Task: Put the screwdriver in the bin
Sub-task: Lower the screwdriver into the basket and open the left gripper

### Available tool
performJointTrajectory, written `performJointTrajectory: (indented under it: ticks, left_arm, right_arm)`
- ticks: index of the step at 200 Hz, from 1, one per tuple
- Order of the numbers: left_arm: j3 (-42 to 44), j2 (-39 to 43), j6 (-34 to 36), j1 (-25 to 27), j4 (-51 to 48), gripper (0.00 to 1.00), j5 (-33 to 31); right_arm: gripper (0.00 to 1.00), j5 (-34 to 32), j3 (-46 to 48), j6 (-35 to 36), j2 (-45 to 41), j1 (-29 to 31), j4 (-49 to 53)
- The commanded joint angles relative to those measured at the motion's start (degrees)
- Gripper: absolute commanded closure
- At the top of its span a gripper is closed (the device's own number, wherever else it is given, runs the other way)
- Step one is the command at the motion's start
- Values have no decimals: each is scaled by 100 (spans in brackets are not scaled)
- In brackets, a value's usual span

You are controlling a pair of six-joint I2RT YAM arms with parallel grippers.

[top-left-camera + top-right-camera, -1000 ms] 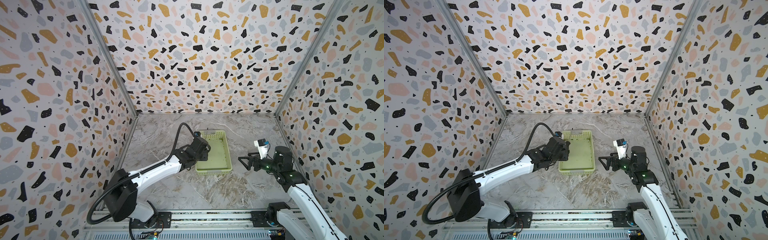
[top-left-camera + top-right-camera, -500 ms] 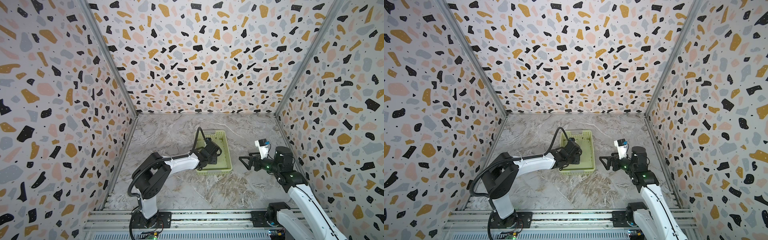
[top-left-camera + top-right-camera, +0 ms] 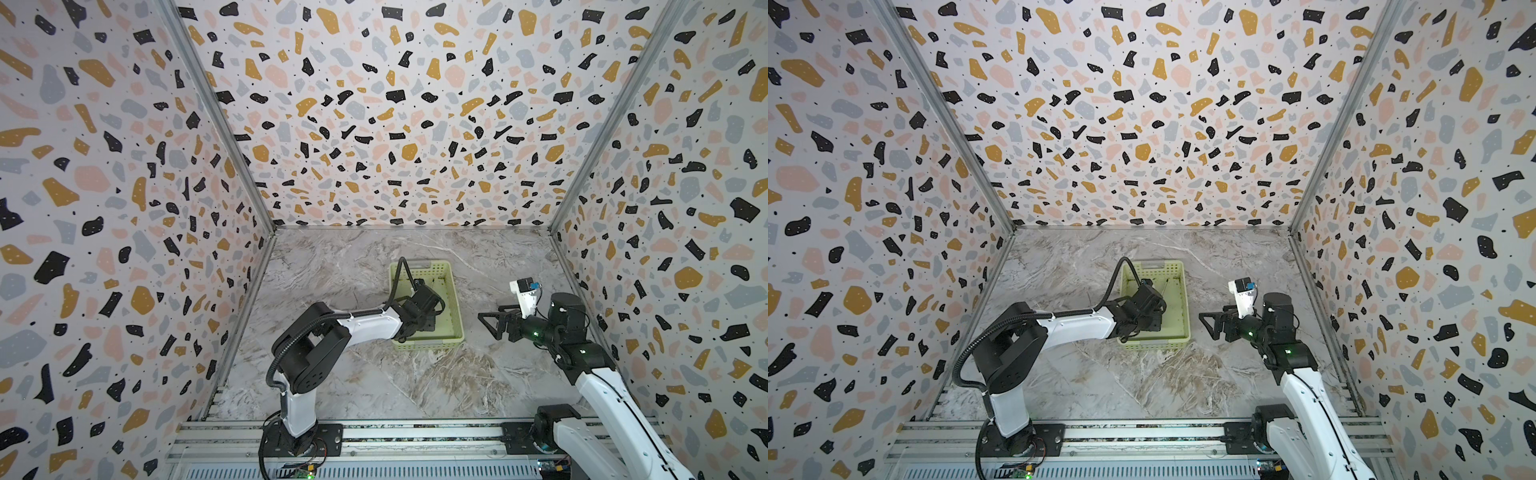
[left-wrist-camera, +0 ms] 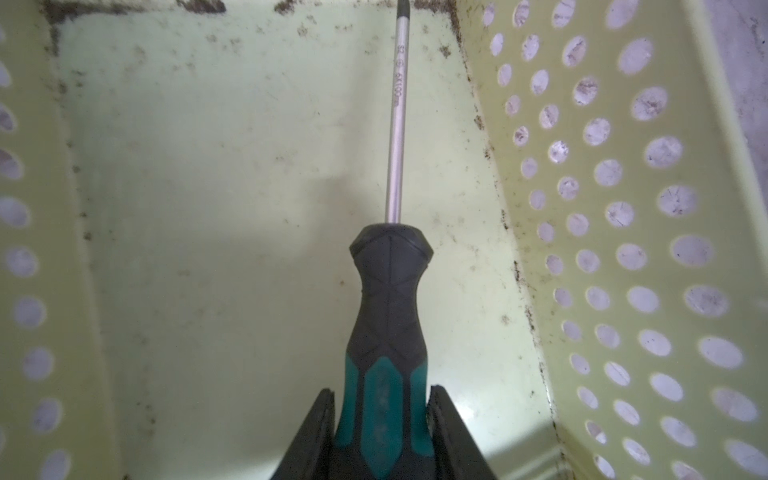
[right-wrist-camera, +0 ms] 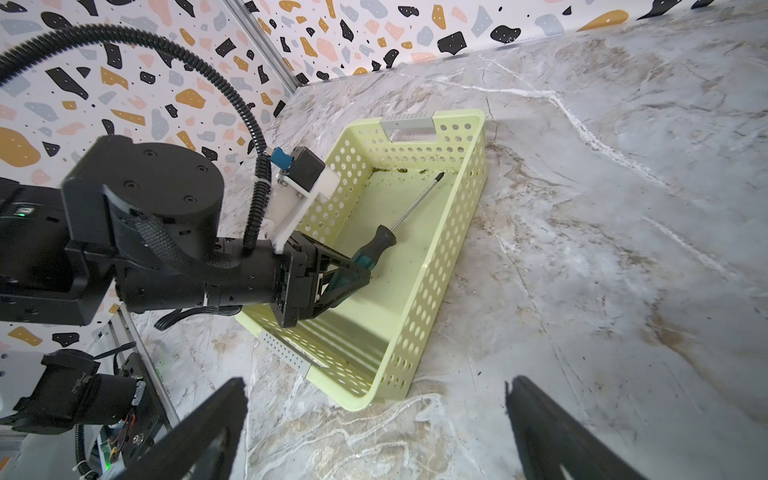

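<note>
Grey marbled tabletop (image 3: 374,374) lies between terrazzo walls (image 3: 395,104). Left gripper (image 4: 381,392) clamps the screwdriver (image 4: 388,299) by its teal-and-black handle, silver shaft low inside the pale yellow-green perforated bin (image 5: 457,216). Right gripper (image 5: 376,386) gapes wide, empty.

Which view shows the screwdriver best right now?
The left wrist view: the screwdriver fills the frame, handle clamped in the left hand, shaft inside the bin. The right wrist view shows its full length, smaller; in both top views the left arm hides most of it.
</note>
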State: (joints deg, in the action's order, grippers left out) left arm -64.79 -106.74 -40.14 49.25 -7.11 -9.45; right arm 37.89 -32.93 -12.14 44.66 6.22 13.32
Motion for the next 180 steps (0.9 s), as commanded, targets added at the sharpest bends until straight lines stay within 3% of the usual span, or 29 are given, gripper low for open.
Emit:
performJointTrajectory:
  ticks: [1, 119, 148, 171, 180]
  left_arm:
    - [-146, -31, -11, 22, 272, 65, 14]
    - [-449, 110, 90, 18, 49, 36, 84]
    - [-795, 276, 251, 18, -162, 23, 104]
    - [-1069, 547, 502, 22, -411, 1, -39]
    - [-1125, 690, 704, 17, -464, 1, -57]
  right_arm:
    - [1, -27, -3, -4, 7, -24, 21]
    - [1, -45, -4, -1, 7, -24, 76]
    - [1, -78, -27, -12, 1, -24, 110]
    - [1, -204, -89, -38, 9, -24, 190]
    - [1, -302, -140, -51, 7, -24, 242]
